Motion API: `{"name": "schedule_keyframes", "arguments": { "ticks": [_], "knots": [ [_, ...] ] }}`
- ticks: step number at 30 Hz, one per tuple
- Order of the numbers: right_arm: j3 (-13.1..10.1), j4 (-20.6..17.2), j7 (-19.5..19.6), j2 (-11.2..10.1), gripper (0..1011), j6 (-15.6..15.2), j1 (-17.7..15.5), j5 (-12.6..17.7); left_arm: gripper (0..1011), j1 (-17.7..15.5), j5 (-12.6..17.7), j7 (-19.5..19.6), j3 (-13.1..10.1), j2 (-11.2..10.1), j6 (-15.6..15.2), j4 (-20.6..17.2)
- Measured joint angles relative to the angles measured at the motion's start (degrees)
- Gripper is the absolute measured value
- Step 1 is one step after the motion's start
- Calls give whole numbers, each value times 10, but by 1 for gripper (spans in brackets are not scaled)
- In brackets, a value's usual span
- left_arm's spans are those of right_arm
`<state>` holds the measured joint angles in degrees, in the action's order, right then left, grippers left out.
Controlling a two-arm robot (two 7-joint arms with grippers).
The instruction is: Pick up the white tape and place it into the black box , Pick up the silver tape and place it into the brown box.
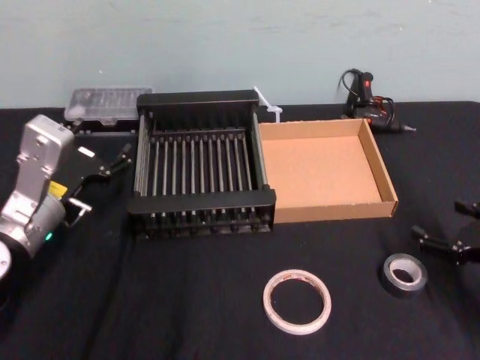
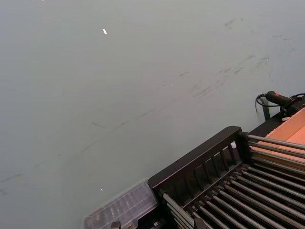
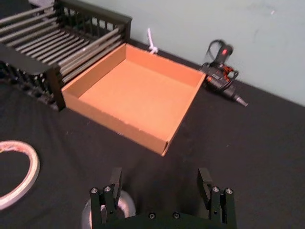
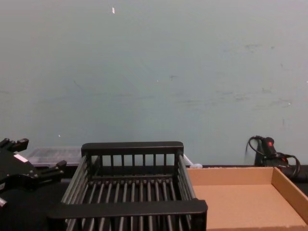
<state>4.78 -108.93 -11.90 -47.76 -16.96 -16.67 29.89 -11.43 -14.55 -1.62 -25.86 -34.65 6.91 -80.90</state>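
The white tape (image 1: 298,328) lies flat on the black cloth at the near middle, also at the edge of the right wrist view (image 3: 34,167). To its right lies the silver tape (image 1: 390,281). My right gripper (image 1: 450,225) hovers open just right of and behind that roll, which peeks out beside one finger (image 3: 125,205). Both the black box (image 1: 199,201) and the brown box (image 1: 330,211), side by side behind the tapes, hold nothing. My left gripper (image 1: 103,182) stands open left of the black box (image 4: 132,148), well above the cloth.
A clear plastic case (image 1: 105,105) sits behind the black box at the back left. Near the back right corner of the brown box lies a black and red glue gun (image 1: 371,101) with its cord. A white zip tie (image 1: 266,105) lies between the boxes' far corners.
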Motion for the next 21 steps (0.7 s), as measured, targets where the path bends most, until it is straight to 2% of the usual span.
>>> {"name": "schedule_keyframes", "arguments": {
  "ticks": [13,21],
  "knots": [
    [13,15,-20,11,1002,-50,9,-13,1001,0,0,0,0,0,0,0],
    [18,26,-31,21,1002,-70,18,-20,1001,0,0,0,0,0,0,0]
  ]
}}
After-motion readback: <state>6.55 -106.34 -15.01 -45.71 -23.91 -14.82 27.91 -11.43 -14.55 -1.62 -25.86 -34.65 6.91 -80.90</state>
